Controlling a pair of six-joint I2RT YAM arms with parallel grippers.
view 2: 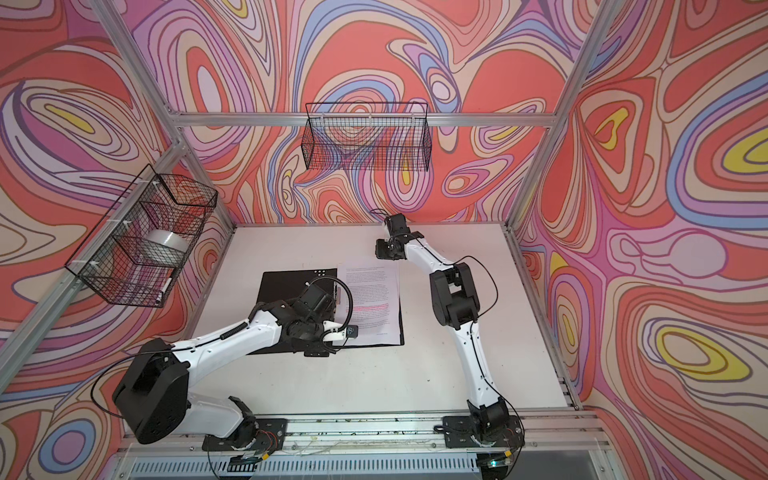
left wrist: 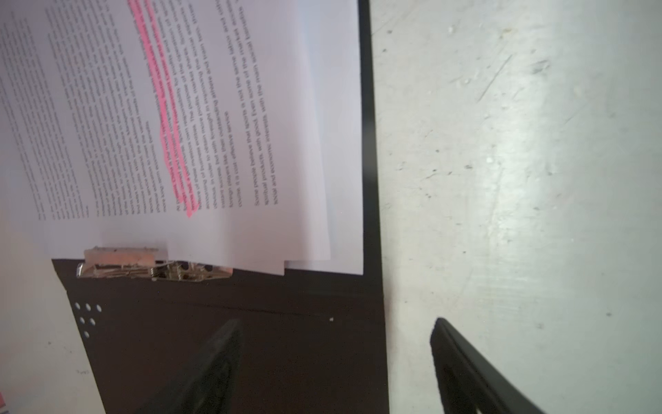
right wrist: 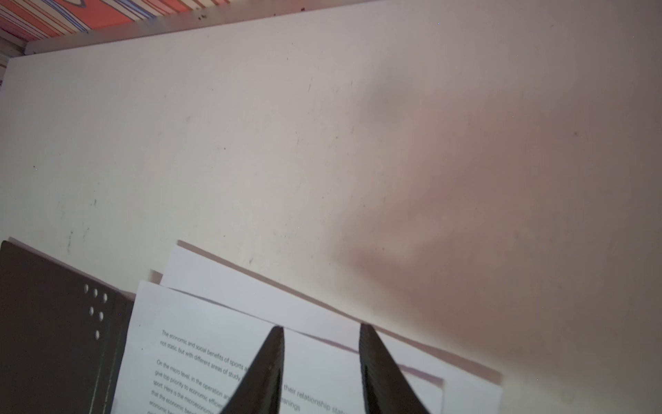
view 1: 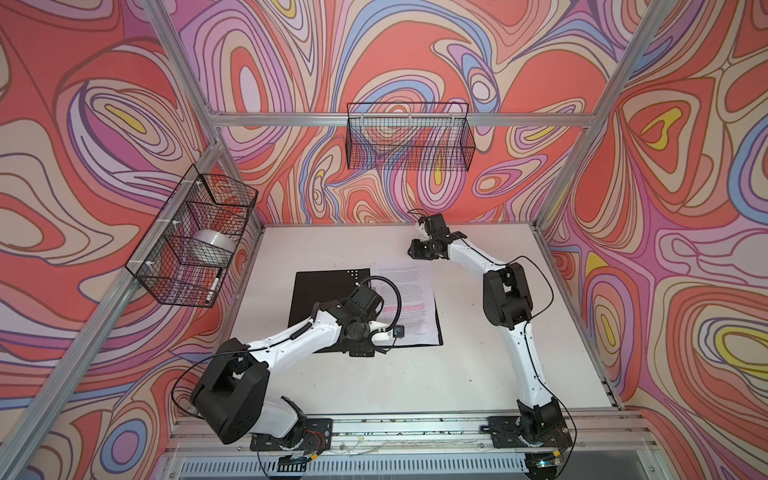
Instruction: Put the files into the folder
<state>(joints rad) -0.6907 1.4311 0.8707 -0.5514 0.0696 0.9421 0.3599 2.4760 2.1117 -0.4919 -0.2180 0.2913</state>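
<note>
Where folder [view 1: 320, 291] lies open, black side up, on bench [view 1: 478, 332], files [view 1: 405, 299] rest on its right half. Long axis runs near-to-far, slightly skewed, text head at far end.
Left pincer [left wrist: 335, 320]: jaws apart, empty, over folder's near edge.
Right pincer [right wrist: 321, 326]: jaws apart, empty, above files' far edge.
Count: one folder, at least three fanned sheets.

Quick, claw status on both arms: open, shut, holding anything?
Left claw: open, holding nothing.
Right claw: open, holding nothing, over the files.
</note>
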